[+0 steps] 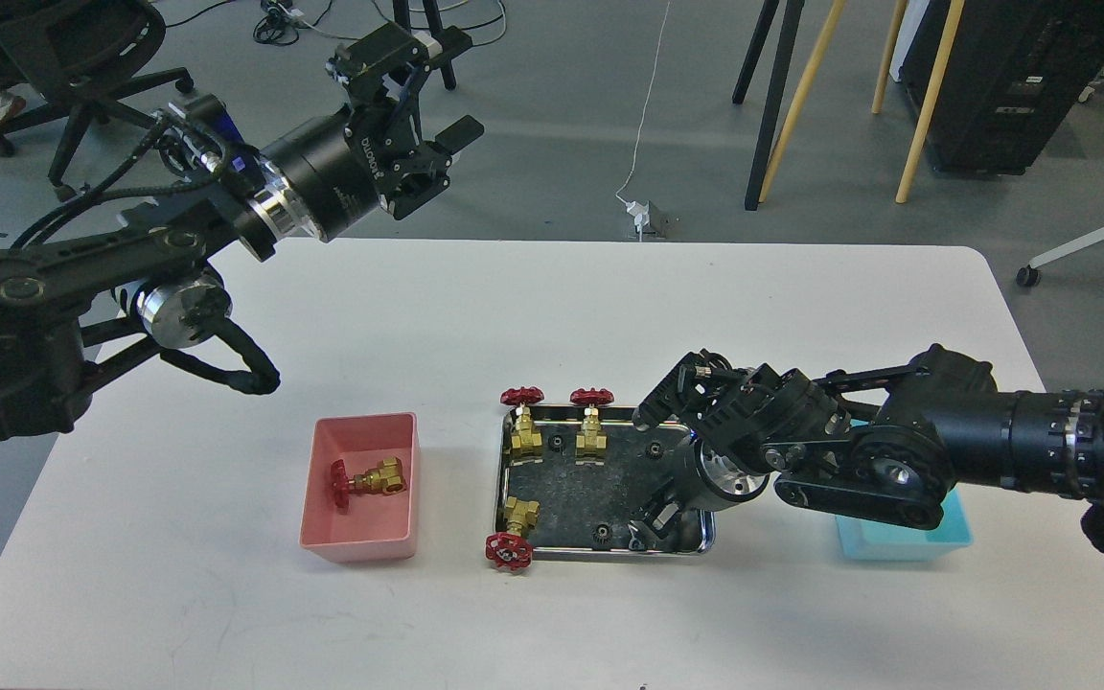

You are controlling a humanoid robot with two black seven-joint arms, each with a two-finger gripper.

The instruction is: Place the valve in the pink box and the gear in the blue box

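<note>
One valve [370, 476] lies on its side in the pink box [358, 550]. Three more valves stand in or on the rim of the steel tray [502, 484]: two at its back left [521, 424] [591, 424] and one at its front left [512, 533]. Tiny black gears lie on the tray floor, one near the front [600, 532], others further back [653, 448]. My right gripper [646, 527] points down into the tray's front right corner, its fingers dark and hard to separate. The blue box [902, 543] is partly hidden behind my right arm. My left gripper [425, 96] is open and empty, high beyond the table's far left edge.
The white table [552, 316] ends close behind my left gripper. Chair legs, wooden stand legs and cables are on the floor beyond it. My right forearm [993, 446] stretches over the table's right side above the blue box.
</note>
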